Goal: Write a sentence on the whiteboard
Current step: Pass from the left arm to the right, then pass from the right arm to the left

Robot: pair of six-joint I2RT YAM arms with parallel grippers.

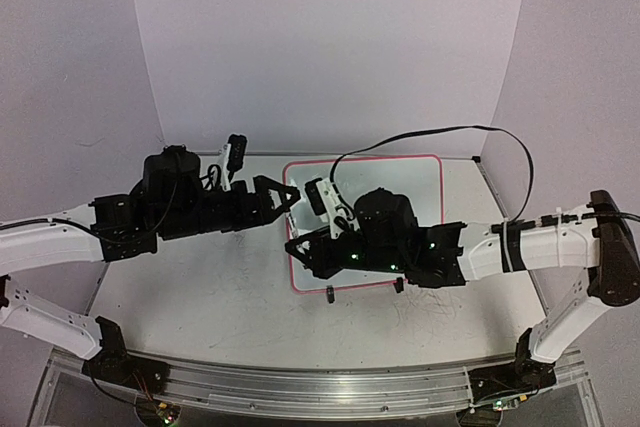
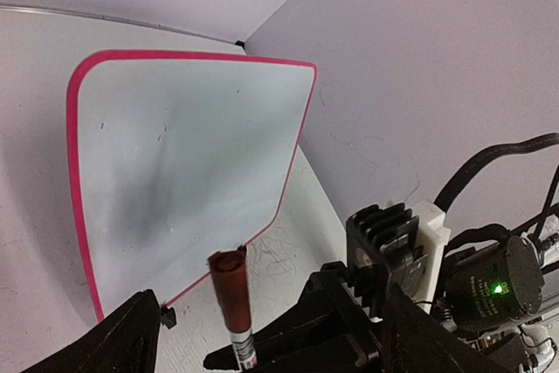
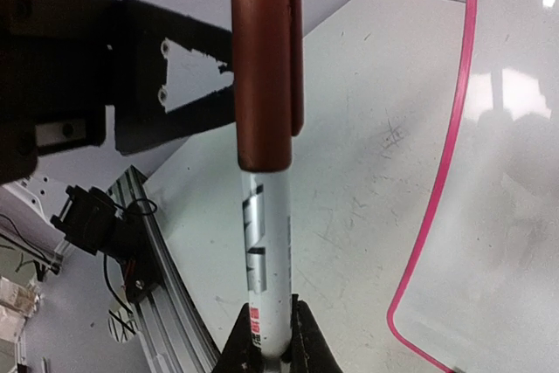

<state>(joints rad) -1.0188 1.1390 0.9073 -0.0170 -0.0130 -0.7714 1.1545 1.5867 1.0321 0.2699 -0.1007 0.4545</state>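
Note:
The whiteboard (image 1: 400,172) lies flat at the table's middle right, with a pink rim and two black clip feet (image 1: 329,294). Its surface is blank; no sentence shows in any view. The board also shows in the left wrist view (image 2: 192,155) and the right wrist view (image 3: 515,181). My right gripper (image 3: 271,338) is shut on the lower barrel of a white marker (image 3: 266,233) with its dark red cap (image 3: 262,58) on. It holds the marker off the board's left edge (image 1: 300,245). My left gripper (image 1: 288,199) is open, its fingers apart on either side of the cap (image 2: 231,290).
The scuffed white tabletop (image 1: 200,297) surrounds the board. An aluminium rail (image 1: 320,387) runs along the near edge. Purple backdrop walls close off the back and sides. A black cable (image 1: 500,137) loops above the right arm.

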